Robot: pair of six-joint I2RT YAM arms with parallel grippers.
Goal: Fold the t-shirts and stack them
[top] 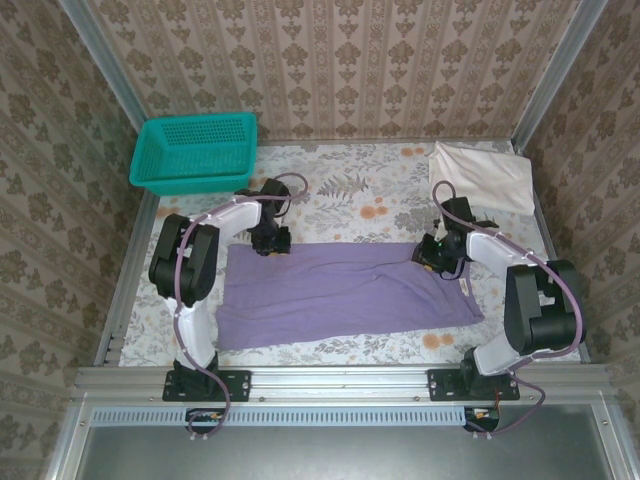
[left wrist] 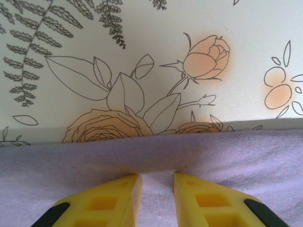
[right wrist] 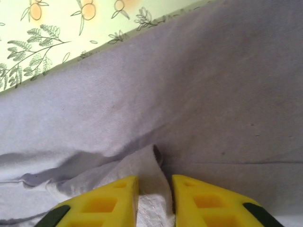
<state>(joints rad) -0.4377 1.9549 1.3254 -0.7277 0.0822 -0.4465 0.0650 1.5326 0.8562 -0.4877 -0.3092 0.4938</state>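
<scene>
The lavender t-shirt (top: 340,295) lies flat as a long folded band across the middle of the flowered table. My left gripper (top: 270,243) is down at its far left corner. In the left wrist view the yellow fingers (left wrist: 157,182) stand partly open on the purple cloth (left wrist: 236,156), with none of it pinched between them. My right gripper (top: 432,255) is at the shirt's far right edge. There its fingers (right wrist: 155,184) hold a raised fold of the cloth (right wrist: 213,94). The off-white t-shirt (top: 485,175) lies folded at the far right corner, apart from both grippers.
A teal mesh basket (top: 195,150) stands at the far left corner of the table (top: 350,185). Patterned walls close in the back and both sides. A metal rail runs along the near edge by the arm bases.
</scene>
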